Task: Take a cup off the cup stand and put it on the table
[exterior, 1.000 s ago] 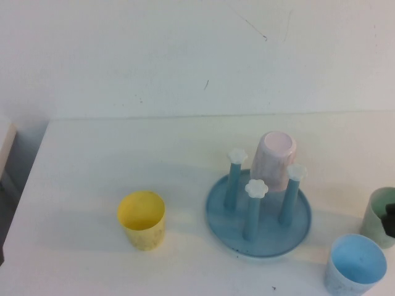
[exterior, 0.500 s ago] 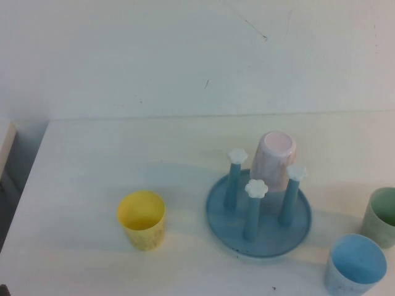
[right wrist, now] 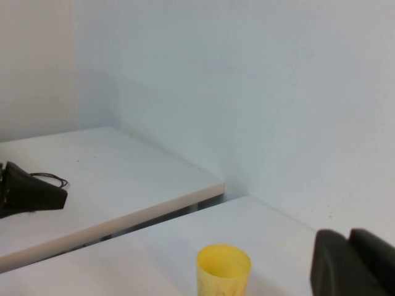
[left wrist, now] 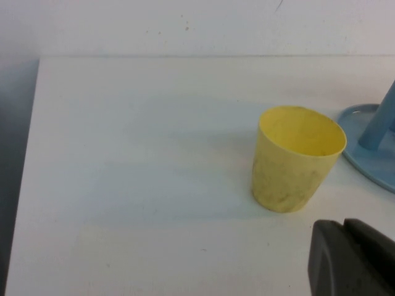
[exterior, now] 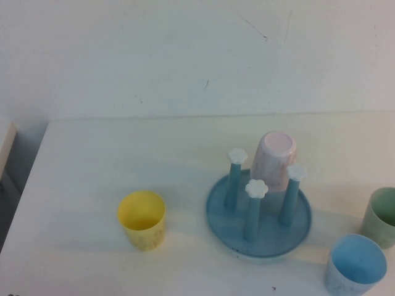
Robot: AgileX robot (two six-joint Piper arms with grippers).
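A: Where does the blue cup (exterior: 357, 265) stand?

B: Upright on the worktop (exterior: 111, 160), mouth up, at about 4 o'clock from the cup stand (exterior: 216, 217) and apart from its rim; the near edge of the high view cuts off its foot.

A: And the stand itself?

B: A round blue dish with upright pegs (exterior: 252, 217); three of them are bare and show their white flower caps (exterior: 255, 187); a pink cup (exterior: 275, 159) sits mouth down over a peg at about 1 o'clock of the dish.

A: Other cups?

B: A green cup (exterior: 382, 216) at 3 o'clock of the stand, upright, half out of the high view and just beyond the blue one; a yellow cup (exterior: 142, 219) at 9 o'clock, upright, well apart from the dish.

A: The arms?

B: Neither shows in the high view; the left gripper (left wrist: 344, 231) appears only in the two wrist views, low over the worktop near the yellow cup, jaws pressed together on nothing.

A: The right one?

B: The right gripper (right wrist: 349, 237) is raised, facing the wall with the yellow cup far below it; its jaws are closed to a thin seam and carry nothing.
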